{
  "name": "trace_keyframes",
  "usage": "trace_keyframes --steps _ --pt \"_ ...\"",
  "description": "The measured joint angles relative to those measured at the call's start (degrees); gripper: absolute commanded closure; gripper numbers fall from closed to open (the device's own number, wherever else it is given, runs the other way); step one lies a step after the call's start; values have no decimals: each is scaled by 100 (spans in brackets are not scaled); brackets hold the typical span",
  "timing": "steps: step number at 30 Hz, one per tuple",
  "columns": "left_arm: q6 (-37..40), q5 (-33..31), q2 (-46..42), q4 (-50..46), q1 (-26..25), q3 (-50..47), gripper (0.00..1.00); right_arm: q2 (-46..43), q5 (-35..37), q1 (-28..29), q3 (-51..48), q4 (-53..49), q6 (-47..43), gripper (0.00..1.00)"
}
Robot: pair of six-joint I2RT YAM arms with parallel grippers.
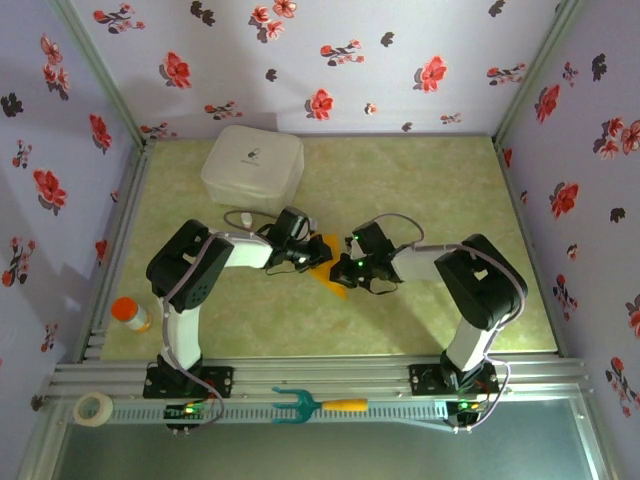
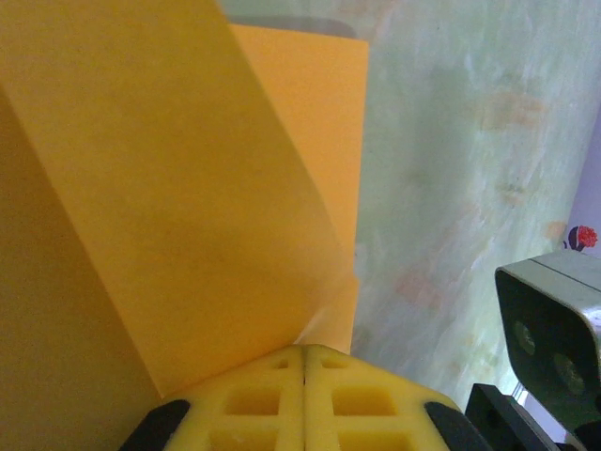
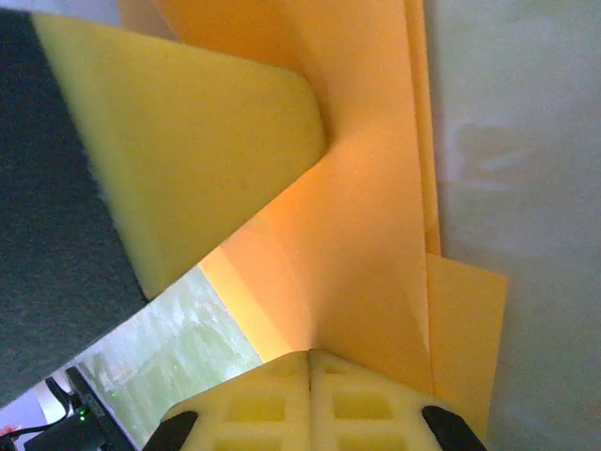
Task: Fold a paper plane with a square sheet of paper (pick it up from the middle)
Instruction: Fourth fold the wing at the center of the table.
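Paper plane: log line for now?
step: folding | left pincer: shut on paper plane | right pincer: shut on same

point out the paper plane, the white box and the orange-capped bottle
paper plane [image 1: 334,277], top external view, its exposed orange edge
white box [image 1: 252,163], top external view, lid centre
orange-capped bottle [image 1: 125,309], top external view, its cap

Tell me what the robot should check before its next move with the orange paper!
1. Left gripper shut on the orange-yellow folded paper plane: ok.
2. Right gripper shut on the paper too: ok.
3. Grippers not touching each other: cannot tell; they are very close in the top view.
4. Paper lying flat on the green table: not ok; a flap is lifted.
5. White square plastic box away from the paper: ok.
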Motion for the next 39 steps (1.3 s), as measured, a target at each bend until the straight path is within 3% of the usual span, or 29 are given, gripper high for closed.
trace_keyframes --steps 10,30,39 --pt "0 28 0 -4 -24 0 93 -227 -13 -26 -492 605 90 98" --pt "0 68 9 -2 -26 -2 93 -1344 48 -37 -1290 -175 -66 97" --pt "0 68 9 -2 -26 -2 93 -1773 120 -35 -686 -857 -68 98"
